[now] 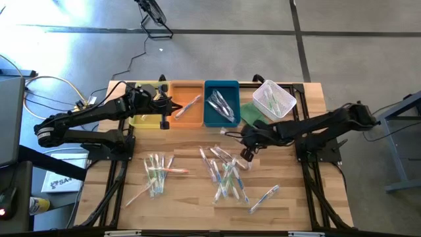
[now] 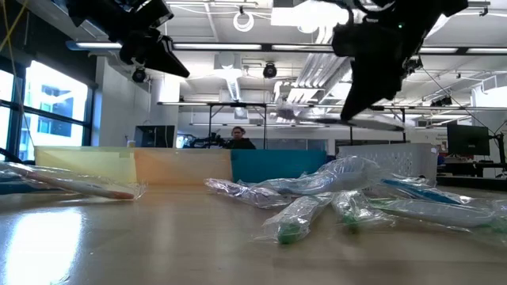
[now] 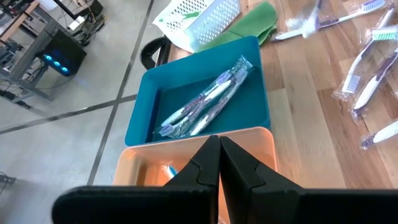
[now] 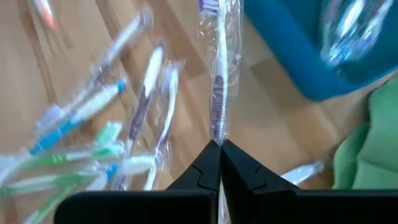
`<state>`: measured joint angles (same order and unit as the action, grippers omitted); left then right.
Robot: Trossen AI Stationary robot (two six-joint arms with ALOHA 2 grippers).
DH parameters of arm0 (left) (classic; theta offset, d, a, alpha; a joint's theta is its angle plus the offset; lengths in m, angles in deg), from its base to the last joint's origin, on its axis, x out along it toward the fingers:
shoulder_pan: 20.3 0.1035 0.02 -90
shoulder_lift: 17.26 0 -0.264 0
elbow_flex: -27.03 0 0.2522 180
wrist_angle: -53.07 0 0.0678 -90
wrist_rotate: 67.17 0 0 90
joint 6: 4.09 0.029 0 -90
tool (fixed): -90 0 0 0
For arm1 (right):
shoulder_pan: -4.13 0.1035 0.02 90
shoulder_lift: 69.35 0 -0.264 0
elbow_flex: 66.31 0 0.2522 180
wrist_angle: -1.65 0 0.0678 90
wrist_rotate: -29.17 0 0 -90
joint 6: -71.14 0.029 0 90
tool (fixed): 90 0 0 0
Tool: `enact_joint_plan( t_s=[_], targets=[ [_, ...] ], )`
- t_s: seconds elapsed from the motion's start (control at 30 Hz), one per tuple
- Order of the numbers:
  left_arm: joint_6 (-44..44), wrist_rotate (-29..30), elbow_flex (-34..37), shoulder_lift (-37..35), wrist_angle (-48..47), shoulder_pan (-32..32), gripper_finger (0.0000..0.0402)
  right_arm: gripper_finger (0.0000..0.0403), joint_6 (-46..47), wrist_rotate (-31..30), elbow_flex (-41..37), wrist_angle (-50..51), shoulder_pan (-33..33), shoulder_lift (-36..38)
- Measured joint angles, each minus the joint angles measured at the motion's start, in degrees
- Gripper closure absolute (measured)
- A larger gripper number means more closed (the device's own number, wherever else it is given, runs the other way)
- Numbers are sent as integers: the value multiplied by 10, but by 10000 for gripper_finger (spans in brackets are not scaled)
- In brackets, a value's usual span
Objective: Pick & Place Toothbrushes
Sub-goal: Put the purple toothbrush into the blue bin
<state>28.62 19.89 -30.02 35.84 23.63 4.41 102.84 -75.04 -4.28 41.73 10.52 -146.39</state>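
Observation:
Wrapped toothbrushes lie flat on the wooden table in two loose heaps (image 1: 158, 172) (image 1: 227, 174), with one more (image 1: 263, 196) near the front. My right gripper (image 1: 245, 155) (image 4: 219, 144) hangs above the middle heap, shut on a purple-and-white toothbrush (image 4: 219, 68). My left gripper (image 1: 164, 120) (image 3: 219, 140) hovers shut and empty over the orange tray (image 1: 187, 105), which holds one toothbrush. The blue tray (image 3: 143, 118) holds a few toothbrushes (image 3: 205, 102). A yellow tray (image 1: 146, 112) stands to the left of the orange one. My right gripper pinches the middle of the wrapped toothbrush between its two fingertips. The fingers slant downward, and the brush stretches on ahead in line with them. In the low view the wrapper (image 2: 305, 111) hangs well above the table.
A white mesh basket (image 1: 273, 99) stands at the far right on a green cloth (image 1: 253, 113). The three trays line the table's far edge. Bare wood shows between the two heaps and along the near edge. A person sits in the room behind the table (image 2: 238, 138).

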Motion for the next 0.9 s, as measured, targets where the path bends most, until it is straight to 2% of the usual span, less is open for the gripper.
enact_joint_plan(
  t_s=[0.37, 0.53, 0.9],
  targets=[
    [0, 0, 0, 0, 0, 0, 396, 400, -19, -66, 0, -4, 0, 61],
    [0, 0, 0, 0, 0, 0, 396, 400, -23, -69, 0, -11, 0, 76],
    [0, 0, 0, 0, 0, 0, 396, 400, -105, -103, 0, -74, 0, 78]
  ],
)
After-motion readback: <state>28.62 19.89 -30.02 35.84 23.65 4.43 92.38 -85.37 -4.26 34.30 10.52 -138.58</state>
